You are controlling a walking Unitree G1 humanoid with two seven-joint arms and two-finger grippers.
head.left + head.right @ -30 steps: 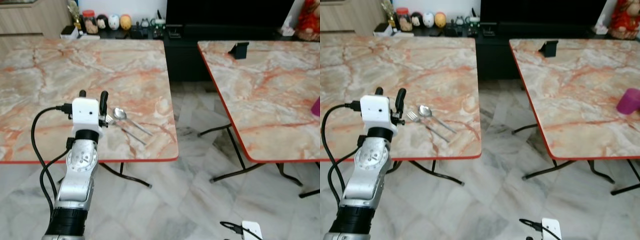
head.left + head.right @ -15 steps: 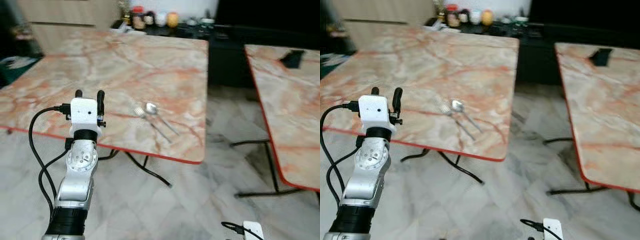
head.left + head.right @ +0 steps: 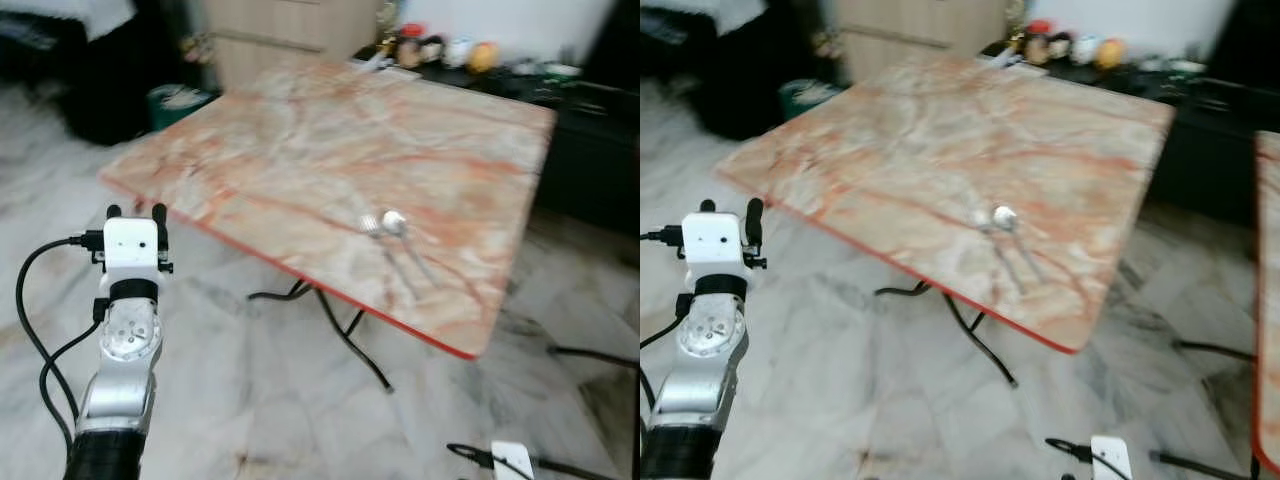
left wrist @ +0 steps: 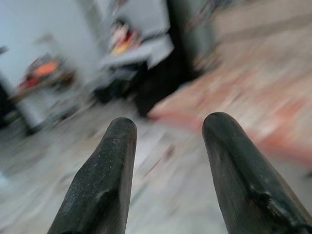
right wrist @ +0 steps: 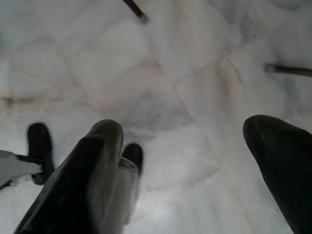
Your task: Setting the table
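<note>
A marble-patterned table [image 3: 300, 150] with a red edge stands at about one o'clock from the robot, turned cornerwise, on black folding legs over a pale tiled floor [image 3: 250, 400]. On it, near the corner closest to the robot, a spoon [image 3: 403, 240] and a fork [image 3: 384, 246] lie side by side, almost touching at their heads, handles running toward that corner. The left arm is raised at about ten o'clock, and its left gripper [image 3: 135, 212] points forward, about level, above the floor, well apart from the table's edge and from the cutlery. In the left wrist view its two black fingers [image 4: 105, 180] stand apart with a plain gap between them and nothing held; the room behind them is blurred, so only a strip of reddish tabletop and some dark furniture can be made out. The right gripper [image 5: 190, 165] hangs low at about five o'clock, pointing down at the floor, its fingers [image 5: 83, 180] spread wide and empty. Past the table's far edge, at twelve o'clock, a dark shelf carries a row of small jars [image 3: 440, 50], perhaps with figurines among them, though the blur makes that uncertain.
</note>
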